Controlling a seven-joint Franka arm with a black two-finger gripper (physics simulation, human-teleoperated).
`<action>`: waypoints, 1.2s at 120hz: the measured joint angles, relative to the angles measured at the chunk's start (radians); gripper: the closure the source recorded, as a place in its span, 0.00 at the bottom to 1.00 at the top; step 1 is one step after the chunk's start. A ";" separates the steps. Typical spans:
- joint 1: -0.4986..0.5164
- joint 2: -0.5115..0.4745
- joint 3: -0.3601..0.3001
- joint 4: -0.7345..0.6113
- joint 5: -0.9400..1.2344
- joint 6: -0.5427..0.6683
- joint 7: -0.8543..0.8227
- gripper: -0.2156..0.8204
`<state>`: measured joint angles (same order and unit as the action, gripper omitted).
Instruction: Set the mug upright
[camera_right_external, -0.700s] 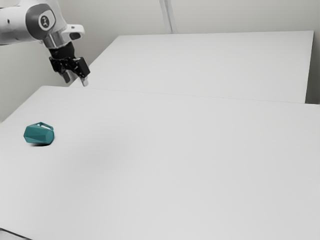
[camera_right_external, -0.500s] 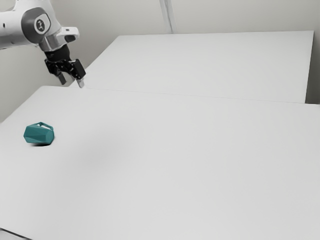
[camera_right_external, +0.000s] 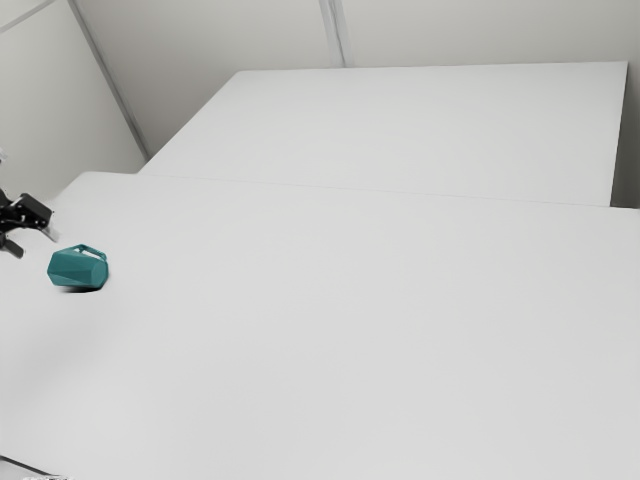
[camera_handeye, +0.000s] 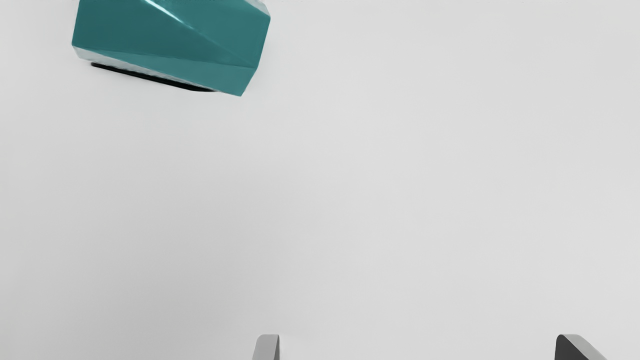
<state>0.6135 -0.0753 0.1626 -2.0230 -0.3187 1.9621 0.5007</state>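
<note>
At the exterior view's left edge hangs my gripper (camera_right_external: 36, 243), above the table and a short way to the left of the teal mug (camera_right_external: 78, 268). The mug lies on its side with its handle on the upper side. In the wrist view the faceted body of the mug (camera_handeye: 170, 45) is partly cut off, and a dark shadow runs along its lower edge. My gripper (camera_handeye: 417, 345) stands open there, its two fingertips wide apart with nothing between them, and the mug is apart from both.
The white table (camera_right_external: 350, 330) stretches widely around the mug. Behind it is another white surface (camera_right_external: 420, 130), with a thin seam between the two. A dark line crosses the near left corner in the exterior view.
My gripper has swung down and toward the exterior view's left, from above the table's far left corner to beside the mug. The mug lies where it was.
</note>
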 joint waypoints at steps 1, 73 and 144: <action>0.015 0.002 -0.006 -0.002 -0.005 0.002 0.009 0.21; 0.449 0.389 -0.319 0.174 -0.185 0.167 0.673 0.21; 0.559 0.531 -0.408 0.216 -0.346 0.361 1.116 0.22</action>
<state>1.1721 0.4561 -0.2451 -1.8066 -0.6650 2.3228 1.6169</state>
